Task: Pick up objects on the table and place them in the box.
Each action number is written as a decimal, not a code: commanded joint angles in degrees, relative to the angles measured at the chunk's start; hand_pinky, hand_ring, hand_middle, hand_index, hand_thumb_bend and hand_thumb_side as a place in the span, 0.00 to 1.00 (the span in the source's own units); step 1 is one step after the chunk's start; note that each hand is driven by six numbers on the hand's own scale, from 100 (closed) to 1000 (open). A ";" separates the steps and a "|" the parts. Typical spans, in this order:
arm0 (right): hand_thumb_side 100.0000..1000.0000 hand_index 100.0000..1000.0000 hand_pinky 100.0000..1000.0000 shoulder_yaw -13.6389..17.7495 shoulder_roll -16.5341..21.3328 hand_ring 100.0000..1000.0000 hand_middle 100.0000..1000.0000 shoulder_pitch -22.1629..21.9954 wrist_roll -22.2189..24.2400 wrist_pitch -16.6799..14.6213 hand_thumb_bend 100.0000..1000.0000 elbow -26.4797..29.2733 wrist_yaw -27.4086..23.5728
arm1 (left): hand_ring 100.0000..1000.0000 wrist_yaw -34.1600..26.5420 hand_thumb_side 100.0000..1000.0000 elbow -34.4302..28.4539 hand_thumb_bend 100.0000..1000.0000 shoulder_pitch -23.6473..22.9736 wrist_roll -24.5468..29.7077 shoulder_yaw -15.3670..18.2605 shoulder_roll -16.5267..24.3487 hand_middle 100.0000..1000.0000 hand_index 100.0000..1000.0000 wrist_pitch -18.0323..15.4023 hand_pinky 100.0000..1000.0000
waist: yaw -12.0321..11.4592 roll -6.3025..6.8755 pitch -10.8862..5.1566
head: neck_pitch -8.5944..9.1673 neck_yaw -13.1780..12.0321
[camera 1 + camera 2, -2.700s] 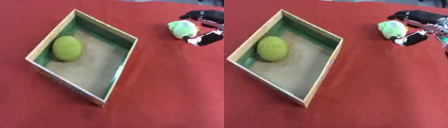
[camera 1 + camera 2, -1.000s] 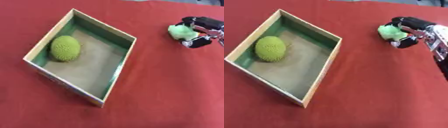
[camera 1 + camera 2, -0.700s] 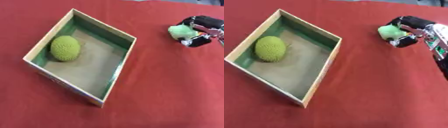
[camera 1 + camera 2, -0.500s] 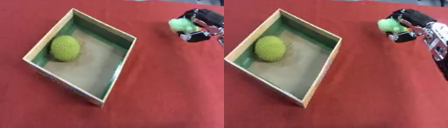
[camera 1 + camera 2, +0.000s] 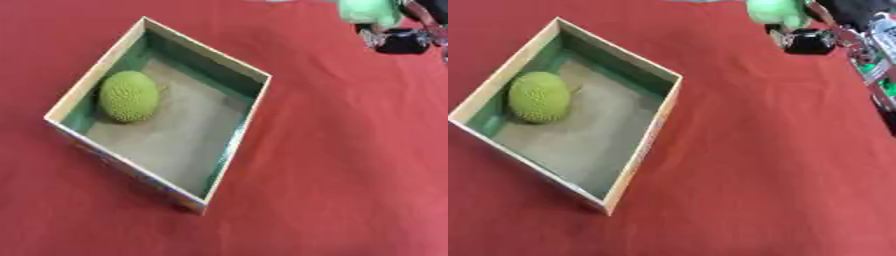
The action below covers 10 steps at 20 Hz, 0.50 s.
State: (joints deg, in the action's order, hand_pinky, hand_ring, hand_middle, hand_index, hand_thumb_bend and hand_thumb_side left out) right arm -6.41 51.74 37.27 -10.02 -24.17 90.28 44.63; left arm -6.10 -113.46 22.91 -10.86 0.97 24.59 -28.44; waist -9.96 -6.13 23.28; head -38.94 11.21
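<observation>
At the left of the frame a shallow rectangular box [image 5: 229,151] sits skewed on the table, one corner pointing toward the top and another toward the bottom. Its rim is pale, like bare card or light wood, its inner walls are green, and its floor is a dull tan with a slightly grainy look. The outer wall near the bottom corner carries some coloured print too blurred to read.

Inside the box, against the left wall, lies a yellow-green bumpy fruit [image 5: 129,96], oval and covered all over in small knobs. It rests on the tan floor and touches or nearly touches the green wall beside it.

The table is covered by a red cloth [image 5: 350,165], matte and smooth, which fills the middle and lower right of the frame.

At the upper right the right hand [image 5: 824,31] comes in from the corner, black with silver and pale parts. Its fingers are curled round a light green rounded object [image 5: 775,12] at the very top edge, well apart from the box. The object is smooth and paler than the fruit in the box, its top cut off by the frame edge. It is held clear of the cloth. A dark blocky part of the hand sits just below and to the right of it. Behind the hand, the forearm runs down the right edge in the right eye view, with silver parts and small green specks.
</observation>
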 commanded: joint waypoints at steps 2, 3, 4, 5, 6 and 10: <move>0.11 0.65 0.65 -3.13 0.75 0.64 0.43 2.09 3.78 -0.52 0.09 15.39 -2.20 | 0.77 -0.37 0.68 -1.13 0.02 0.51 -0.50 0.73 0.80 0.67 0.85 -0.15 0.82 | -0.27 0.46 -1.67 | -0.41 0.64; 0.11 0.65 0.65 -4.07 -0.29 0.64 0.43 2.95 5.16 -0.52 0.10 18.12 -2.64 | 0.77 -0.37 0.68 -1.13 0.02 0.49 -0.79 0.95 0.84 0.67 0.85 -0.25 0.82 | -0.29 0.49 -1.71 | -0.45 0.72; 0.11 0.65 0.65 -5.14 -1.76 0.62 0.43 4.22 6.57 -0.75 0.14 20.82 -3.10 | 0.77 -0.34 0.71 -1.13 0.01 0.48 -1.21 1.25 0.90 0.68 0.85 -0.37 0.82 | -0.40 0.54 -1.80 | -0.57 0.91; 0.10 0.64 0.64 -6.14 -3.27 0.62 0.43 5.54 8.01 -1.06 0.15 22.60 -3.52 | 0.78 -0.26 0.67 -1.13 0.03 0.42 -1.71 1.57 1.01 0.68 0.85 -0.50 0.82 | -0.44 0.57 -1.87 | -0.66 1.02; 0.11 0.64 0.64 -7.29 -5.14 0.62 0.43 7.18 9.43 -1.74 0.14 23.50 -3.91 | 0.78 -0.09 0.67 -1.13 0.03 0.31 -2.29 1.96 1.15 0.68 0.85 -0.68 0.82 | -0.51 0.58 -1.98 | -0.73 1.18; 0.11 0.64 0.64 -10.61 -11.96 0.62 0.43 11.27 14.90 -3.51 0.10 24.26 -4.17 | 0.77 1.09 0.65 -1.13 0.04 -0.40 -4.61 3.59 1.78 0.68 0.85 -1.47 0.82 | -0.58 0.60 -2.20 | -0.58 1.62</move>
State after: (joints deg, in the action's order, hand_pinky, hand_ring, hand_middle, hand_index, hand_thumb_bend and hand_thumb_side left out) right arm -16.69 40.65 47.53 3.31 -27.26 113.17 40.94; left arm -5.45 -113.46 22.24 -14.63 3.55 24.69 -29.66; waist -10.55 -6.13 23.24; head -39.32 12.51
